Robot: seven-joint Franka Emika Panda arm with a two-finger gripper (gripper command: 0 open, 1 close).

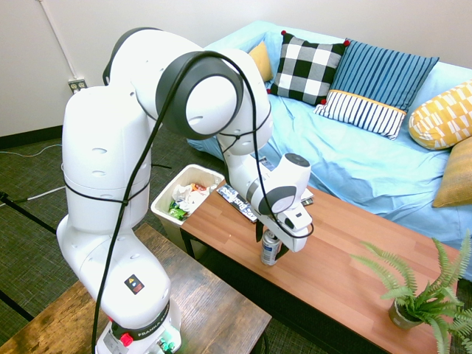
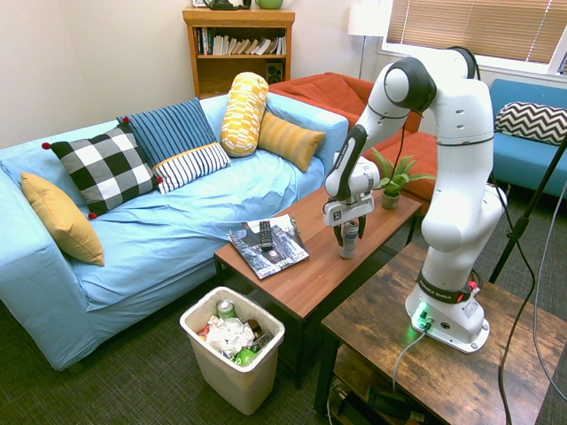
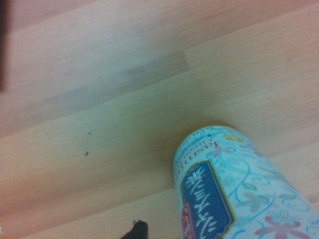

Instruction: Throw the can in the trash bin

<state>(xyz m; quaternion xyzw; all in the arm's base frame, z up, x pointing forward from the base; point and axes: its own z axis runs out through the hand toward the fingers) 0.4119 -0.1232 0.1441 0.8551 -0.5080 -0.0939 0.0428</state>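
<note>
Silver can (image 1: 270, 249) stands upright mid-frame on the bench (image 1: 339, 258), fingers (image 1: 274, 237) closed around its top. A shallow grip could let it slip before reaching the trash bin (image 1: 164, 200) at left.

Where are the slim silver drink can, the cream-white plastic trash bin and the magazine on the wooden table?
Slim silver drink can (image 1: 270, 251): first exterior view, lower body below the gripper.
Cream-white plastic trash bin (image 2: 241, 382): second exterior view, front wall.
Magazine (image 2: 282, 246): second exterior view, cover beside the remote.
</note>
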